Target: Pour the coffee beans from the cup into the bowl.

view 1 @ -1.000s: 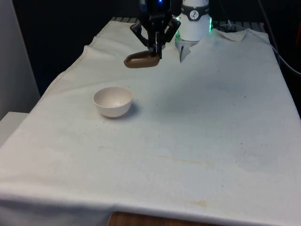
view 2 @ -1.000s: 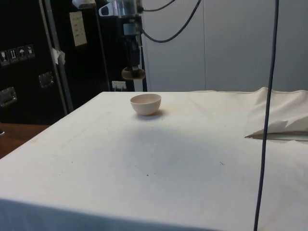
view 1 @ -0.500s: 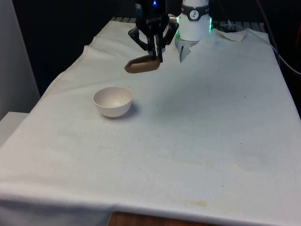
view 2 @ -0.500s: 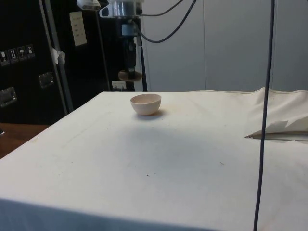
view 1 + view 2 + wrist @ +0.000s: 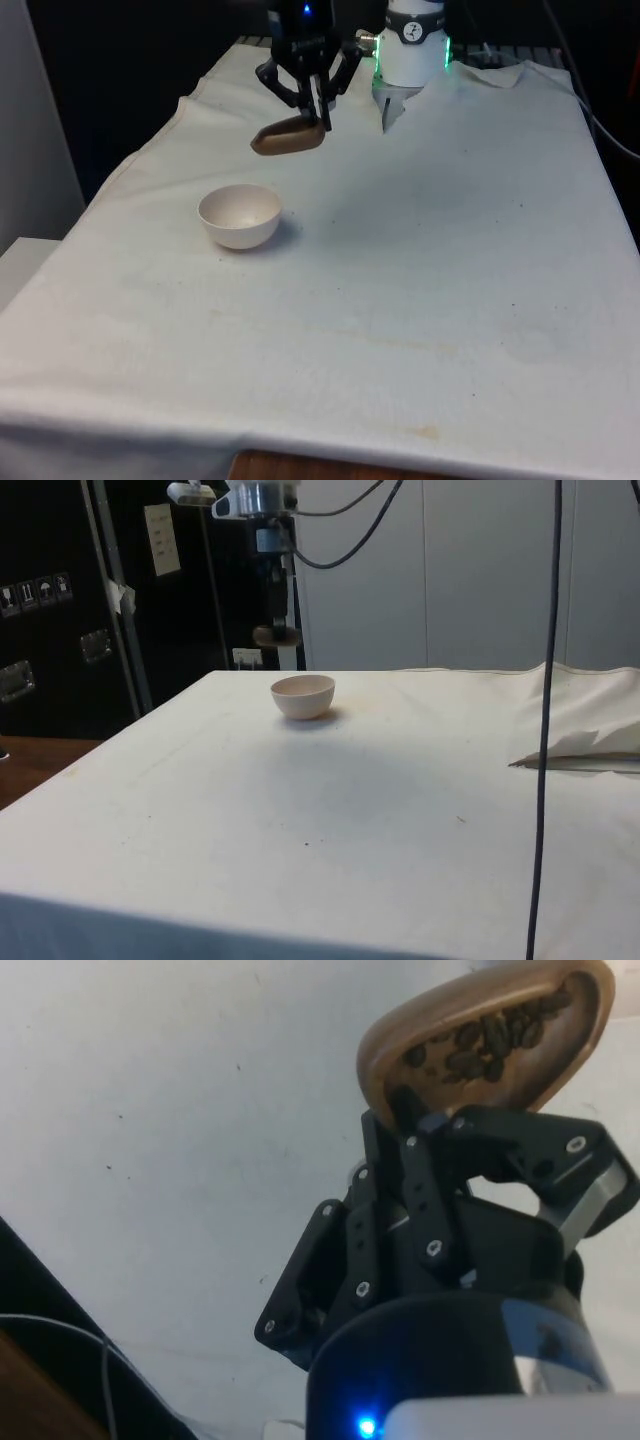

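I have the gripper up in the air over the far part of the table, near the middle of the front view's width. Its fingers are pinched on the rim of a brown cup, which hangs tilted, its mouth not level. On the wrist camera I see dark coffee beans lying inside the cup, spread along its inner wall. None that I can make out on the cloth.

The bowl is white, upright, resting on the table nearer the front edge than the cup and left of the front view's middle. The cup is clear of the bowl: in the front view it sits higher in the air and a little toward the far end and the front view's right, not directly above the bowl's rim. From the side camera the cup hangs above and slightly left of the bowl, with open air between them.

I see nothing inside the bowl; its interior reads plain white in the front view.

White cloth has some creases at the far corner, faint stains toward the front edge.
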